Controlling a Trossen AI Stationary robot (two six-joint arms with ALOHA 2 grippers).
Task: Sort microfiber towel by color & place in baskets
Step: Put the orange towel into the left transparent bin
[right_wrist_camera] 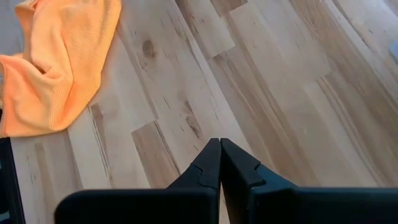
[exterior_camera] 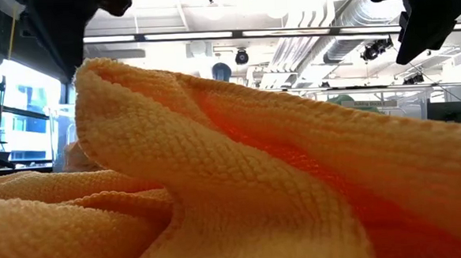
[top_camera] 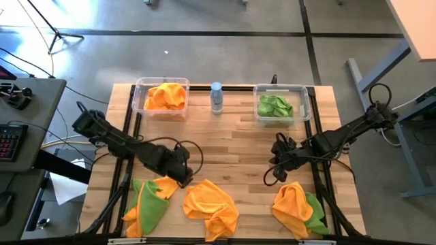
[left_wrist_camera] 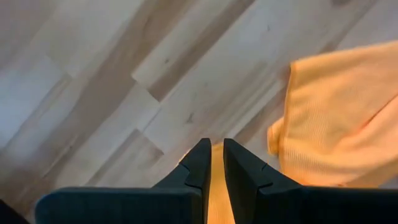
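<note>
Towels lie in three loose heaps along the near edge of the wooden plank surface (top_camera: 231, 143). Left heap (top_camera: 148, 201): orange and green cloths, crumpled, overlapping. Middle heap (top_camera: 211, 205): orange only, folded on itself, looped pile weave plain in the low view. Right heap (top_camera: 298, 207): orange over green.

Left tool (top_camera: 184, 178) is raised over the inner edge of the left heap; its dark tapered fingers (left_wrist_camera: 200, 165) are nearly together, pinching a thin strip of orange towel (left_wrist_camera: 217, 196) between them. Right tool (top_camera: 278, 167) hangs above bare wood just behind the right heap, fingers pressed together, nothing in them.

Two clear plastic tubs with rounded corners stand at the far edge: left basket (top_camera: 139, 95) holds orange cloths, right basket (top_camera: 304, 102) holds green. Small translucent bottle (top_camera: 216, 99) with blue cap stands between them.
</note>
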